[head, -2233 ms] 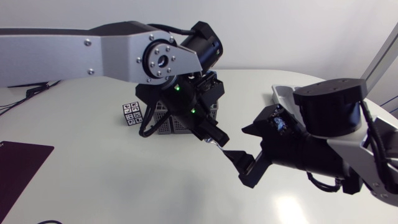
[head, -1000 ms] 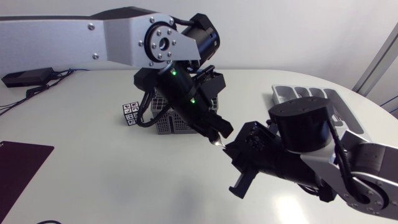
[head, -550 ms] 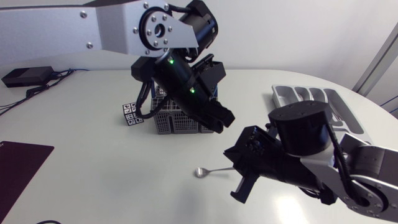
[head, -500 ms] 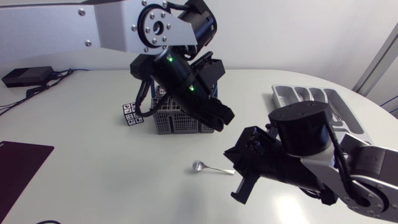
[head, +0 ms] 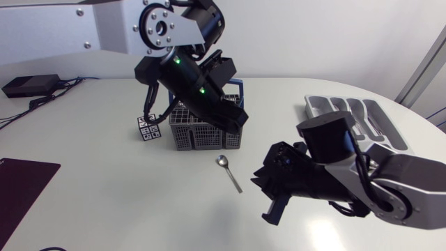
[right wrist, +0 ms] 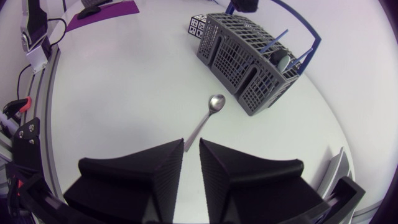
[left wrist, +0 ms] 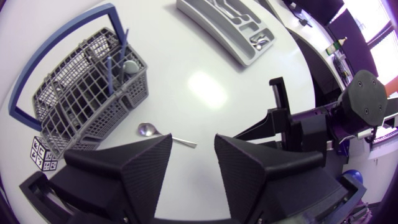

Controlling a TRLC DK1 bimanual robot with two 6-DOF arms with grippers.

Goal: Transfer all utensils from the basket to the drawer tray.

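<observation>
A metal spoon lies loose on the white table in front of the grey wire basket, bowl end toward the basket. My left gripper hovers open over the table in front of the basket's right end with nothing in it. Through it I see the spoon below and blue-handled utensils standing in the basket. My right gripper hangs to the right of the spoon. Its jaws are a narrow gap apart and empty, with the spoon just ahead. The grey drawer tray sits at the far right, with utensils in it.
A small black-and-white marker cube stands left of the basket. A dark mat covers the table's left edge. The basket's blue handle arches over it. Bare table lies between the spoon and the tray.
The spoon left the left gripper, fell to the table and turned there. The left gripper opened and rose a little. The right gripper came down and closed most of the way beside the spoon.
</observation>
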